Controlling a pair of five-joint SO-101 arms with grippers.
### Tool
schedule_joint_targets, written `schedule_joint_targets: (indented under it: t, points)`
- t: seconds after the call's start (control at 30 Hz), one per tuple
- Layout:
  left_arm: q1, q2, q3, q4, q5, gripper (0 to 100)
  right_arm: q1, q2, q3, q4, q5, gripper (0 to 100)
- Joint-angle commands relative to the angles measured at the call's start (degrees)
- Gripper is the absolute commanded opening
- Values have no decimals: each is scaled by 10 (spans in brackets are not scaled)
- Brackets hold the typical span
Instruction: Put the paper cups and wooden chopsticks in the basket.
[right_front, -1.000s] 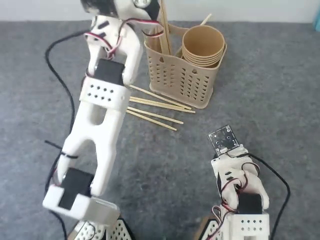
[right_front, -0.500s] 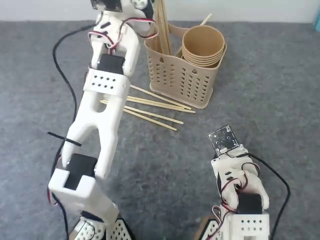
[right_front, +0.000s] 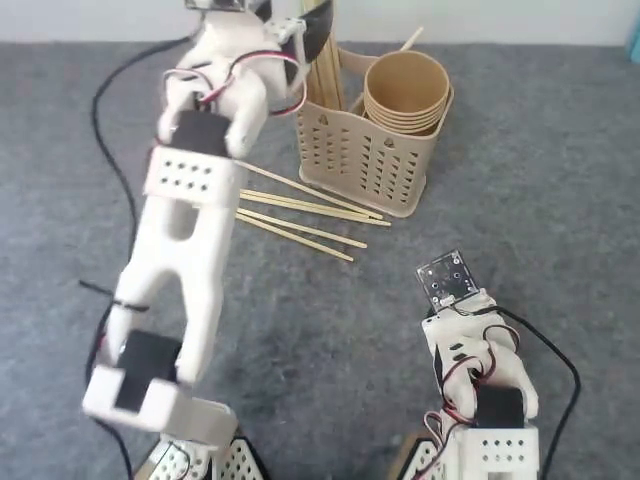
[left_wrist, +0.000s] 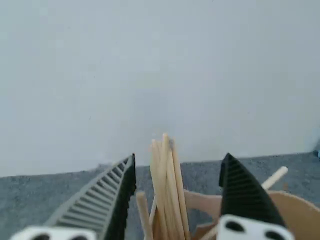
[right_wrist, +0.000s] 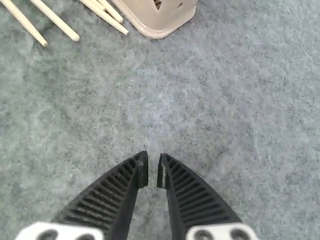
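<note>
Inspection of the bench (right_front: 540, 200), grey-covered, with 2 arms at its near edge.

Basket (right_front: 370, 160): stood upright close to the far edge, about mid-width. Inside it, on the right-hand side, a nested stack of paper cups (right_front: 405, 85) sat mouth-up, rims above the basket wall. On the left-hand side a bundle of standing chopsticks (right_front: 325, 60) rose well above the rim. 1 further stick (right_front: 412, 38) leaned out behind the cups.

Loose chopsticks (right_front: 310, 232): at least 4 lay flat on the bench beside the basket's near-left foot, roughly parallel, their right-hand ends touching or just beside the basket's base. These were outside the basket.

Left claw (left_wrist: 180, 159): held high over the basket's left-hand side, near the far edge. Its jaws stood wide apart on either side of the standing bundle's tips, with clear space showing between each jaw and the wood. It gripped nothing.

Right claw (right_wrist: 152, 167): low over bare bench toward the near-right corner, well apart from the basket. Its jaws were drawn together with only a sliver between the tips and nothing held.
</note>
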Motion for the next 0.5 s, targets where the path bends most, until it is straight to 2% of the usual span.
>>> schedule_joint_targets:
  t: [0.0, 0.13, 0.2, 0.3, 0.47]
  points:
    - [-35, -111, -23, 181, 0, 228, 5, -5, 10, -1, 7, 58]
    - [-89, -153, -22, 331, -1, 181, 5, -5, 10, 2, 7, 58]
    - [-128, -167, -2, 365, -2, 144, 5, -3, 10, 3, 7, 58]
    - [-196, -186, 58, 343, -2, 96, 3, -2, 10, 3, 7, 58]
    - [-262, -256, 249, 236, -18, 85, 1, -1, 10, 4, 7, 58]
